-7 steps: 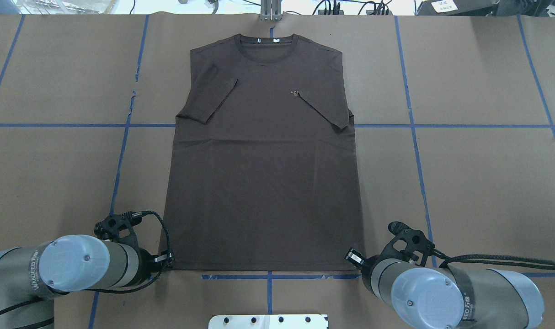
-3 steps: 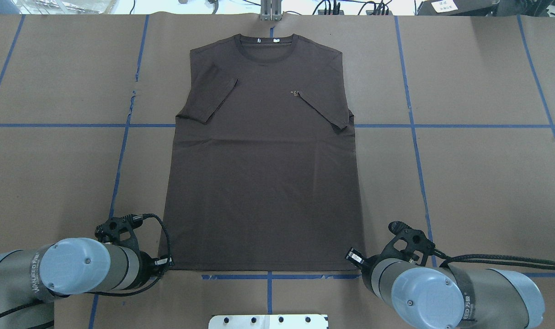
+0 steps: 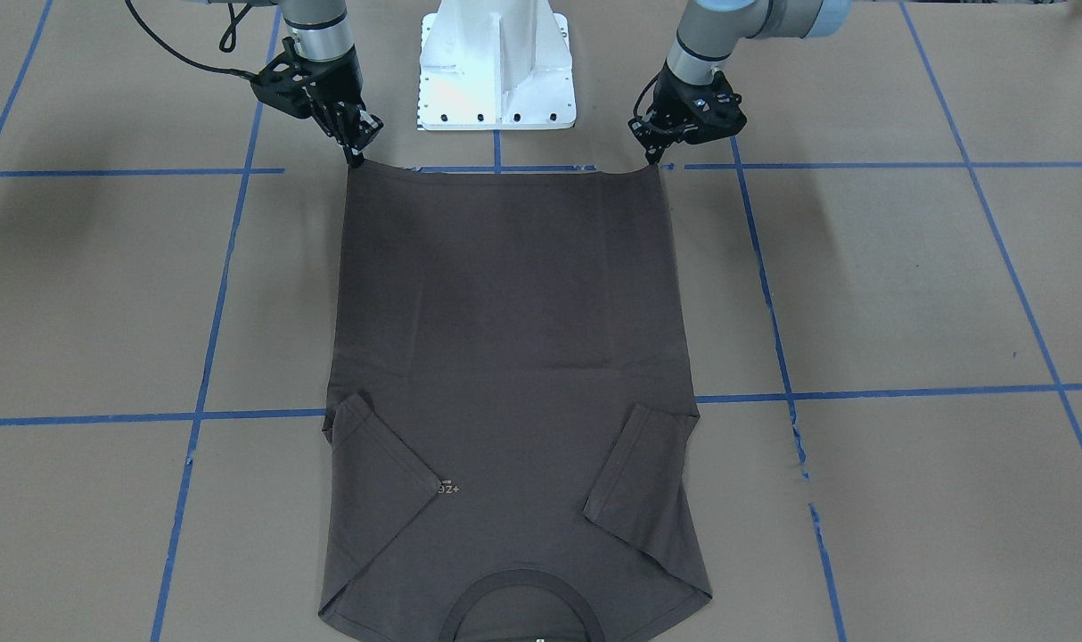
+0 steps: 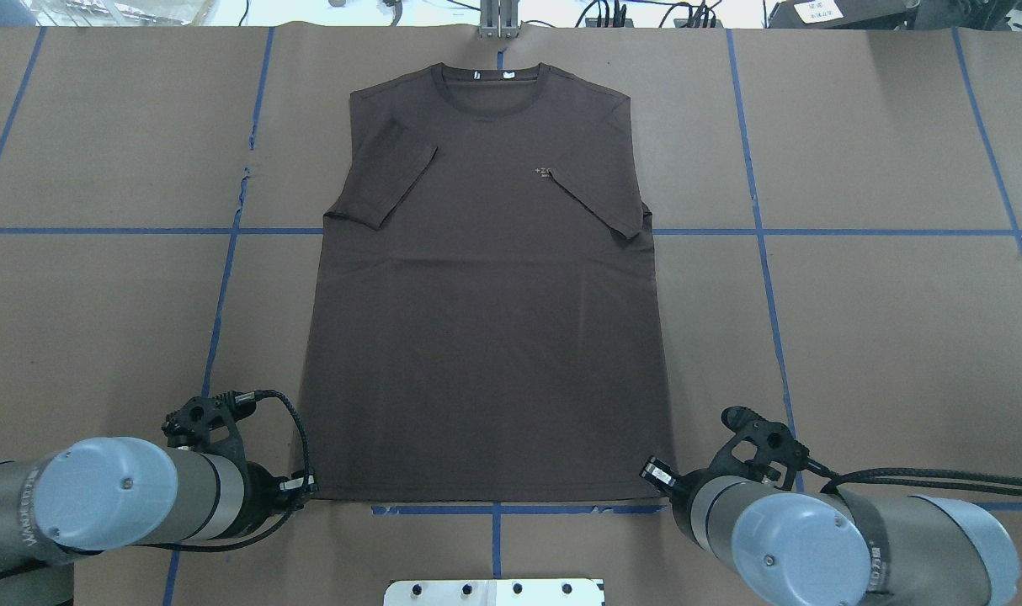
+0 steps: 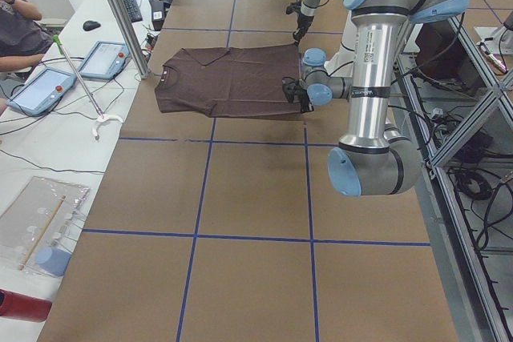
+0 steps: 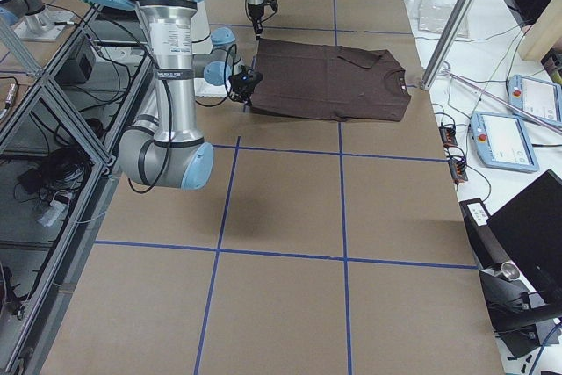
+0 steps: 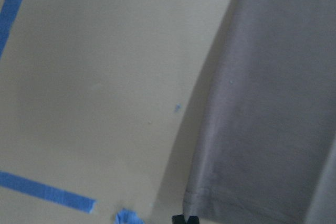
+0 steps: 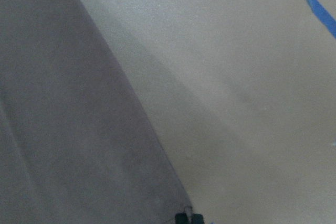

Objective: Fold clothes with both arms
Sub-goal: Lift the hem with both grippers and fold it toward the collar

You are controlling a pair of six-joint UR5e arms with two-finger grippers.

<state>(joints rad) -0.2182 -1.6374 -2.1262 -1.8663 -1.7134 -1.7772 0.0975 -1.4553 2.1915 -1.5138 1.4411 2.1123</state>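
Observation:
The dark grey-brown T-shirt [image 4: 486, 337] lies flat, collar at the far edge, both sleeves folded inward over the chest; it also shows in the front view [image 3: 505, 357]. My left gripper [image 4: 305, 488] is at the hem's left corner, fingers pinched on the cloth [image 3: 655, 160]. My right gripper [image 4: 656, 473] is pinched on the hem's right corner [image 3: 356, 160]. In the left wrist view the hem corner [image 7: 210, 203] sits at the fingertips with a shadow beneath it. The right wrist view shows the shirt's side edge [image 8: 79, 129] running down to the fingertips, also shadowed.
Brown paper with blue tape lines [image 4: 898, 231] covers the table. The white pedestal base [image 3: 496, 67] stands between the arms, close behind the hem. A metal post [image 4: 498, 21] rises at the far edge by the collar. Tablets and an operator's arm [image 5: 16, 22] lie beyond the table.
The left arm has lifted slightly. The right arm has barely moved. The hem's corners have stayed nearly in place.

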